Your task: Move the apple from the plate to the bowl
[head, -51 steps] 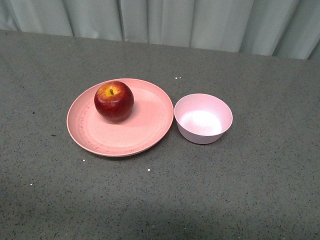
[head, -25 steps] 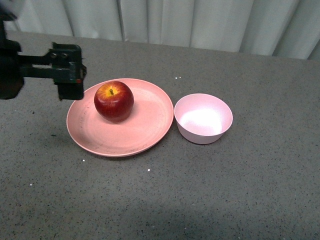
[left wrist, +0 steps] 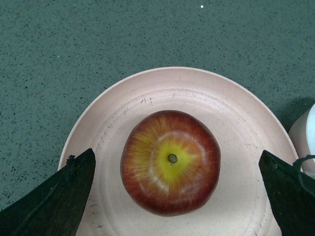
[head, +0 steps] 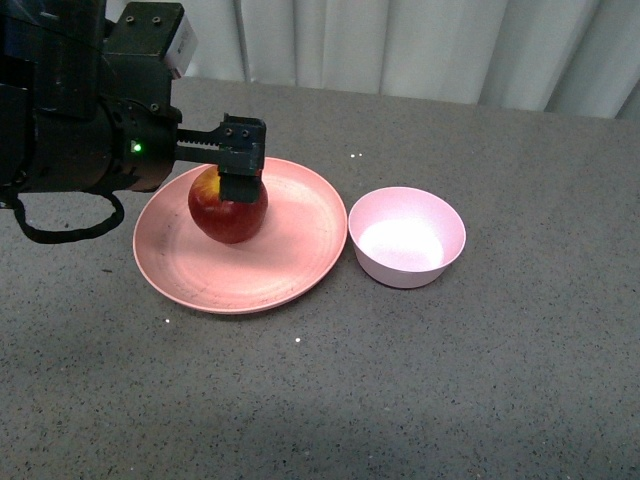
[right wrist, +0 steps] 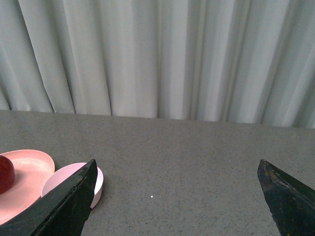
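Note:
The dark-red apple [head: 230,215] sits on the left part of the salmon-pink plate [head: 300,240]. My left gripper [head: 240,165] hangs open right above it. In the left wrist view the apple [left wrist: 170,162] lies stem up between the two spread fingers [left wrist: 59,201], which stand apart from it, on the plate [left wrist: 236,123]. The small pale pink bowl [head: 406,236] stands empty just right of the plate. My right gripper [right wrist: 179,201] is open and empty, out of the front view; its camera shows the bowl [right wrist: 96,179], the plate [right wrist: 29,167] and the apple's edge [right wrist: 5,173] far off.
The grey speckled table [head: 450,380] stretches all round the dishes. A pale curtain [head: 400,45] hangs behind the table's far edge. The bulky black left arm [head: 80,110] fills the upper left of the front view.
My left arm has come in from the left and moved right, from beside the plate's left rim to right above the apple. Apple, plate and bowl have not moved.

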`<state>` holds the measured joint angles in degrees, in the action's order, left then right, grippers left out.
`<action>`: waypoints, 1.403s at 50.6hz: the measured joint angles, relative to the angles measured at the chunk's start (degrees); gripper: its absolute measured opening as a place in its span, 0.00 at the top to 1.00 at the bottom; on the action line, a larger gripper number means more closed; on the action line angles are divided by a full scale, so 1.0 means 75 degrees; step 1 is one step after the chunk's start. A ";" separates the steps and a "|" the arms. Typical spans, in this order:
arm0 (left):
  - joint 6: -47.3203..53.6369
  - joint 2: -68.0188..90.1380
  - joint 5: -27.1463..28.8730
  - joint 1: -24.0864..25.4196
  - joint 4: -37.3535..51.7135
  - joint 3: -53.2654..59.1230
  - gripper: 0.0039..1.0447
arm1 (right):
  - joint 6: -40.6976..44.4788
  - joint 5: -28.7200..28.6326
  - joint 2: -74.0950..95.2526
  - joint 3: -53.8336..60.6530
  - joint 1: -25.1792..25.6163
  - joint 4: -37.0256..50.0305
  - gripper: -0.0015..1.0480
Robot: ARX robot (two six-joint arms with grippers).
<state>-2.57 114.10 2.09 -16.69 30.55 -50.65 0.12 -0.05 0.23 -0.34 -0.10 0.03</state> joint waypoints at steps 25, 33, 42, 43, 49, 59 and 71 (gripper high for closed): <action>0.0070 0.1040 0.0318 -0.0198 -0.0391 -0.0743 0.06 | 0.0000 0.0000 0.0003 0.0000 0.0000 0.0000 0.09; 0.0067 0.1314 0.0385 -0.0175 -0.0478 -0.0851 0.06 | 0.0000 0.0000 0.0000 0.0000 0.0000 0.0000 0.09; -0.0003 0.1352 0.0379 -0.0154 -0.0519 -0.0877 0.25 | 0.0000 0.0000 0.0000 0.0000 0.0000 0.0000 0.09; 0.0000 0.1352 0.0382 -0.0154 -0.0513 -0.0877 0.26 | 0.0000 0.0000 0.0000 0.0000 0.0000 0.0000 0.09; -0.0015 0.1349 0.0376 -0.0154 -0.0443 -0.0839 0.27 | 0.0000 0.0000 0.0000 0.0000 0.0000 0.0000 0.09; -0.0012 0.1075 0.0224 -0.0367 -0.0350 -0.0688 0.27 | 0.0000 0.0000 0.0000 0.0000 0.0000 0.0000 0.09; 0.0289 0.0536 -0.0545 -0.1413 -0.0618 -0.1207 0.28 | 0.0000 0.0000 0.0000 0.0000 0.0000 0.0000 0.09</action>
<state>-0.40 118.13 -2.00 -27.29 25.91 -59.70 0.12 -0.05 0.23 -0.34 -0.10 0.03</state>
